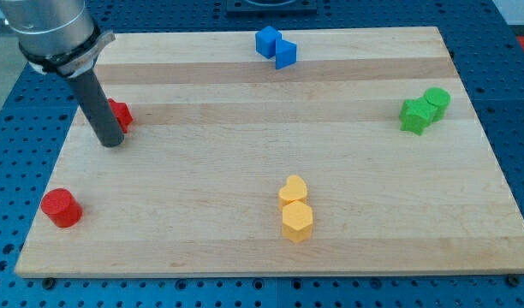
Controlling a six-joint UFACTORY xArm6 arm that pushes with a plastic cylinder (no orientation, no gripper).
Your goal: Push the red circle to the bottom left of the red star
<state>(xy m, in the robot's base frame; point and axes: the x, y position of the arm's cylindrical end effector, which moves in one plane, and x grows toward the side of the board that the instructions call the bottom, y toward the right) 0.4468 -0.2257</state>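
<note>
The red circle is a short red cylinder near the board's bottom left corner. The red star lies at the left edge, higher up, partly hidden behind my rod. My tip rests on the board just below and left of the red star, touching or nearly touching it. The red circle lies well below the tip, a little to its left.
A blue cube and a blue triangle sit at the top middle. A green star and green cylinder sit at the right. A yellow heart and yellow hexagon sit at the bottom middle on the wooden board.
</note>
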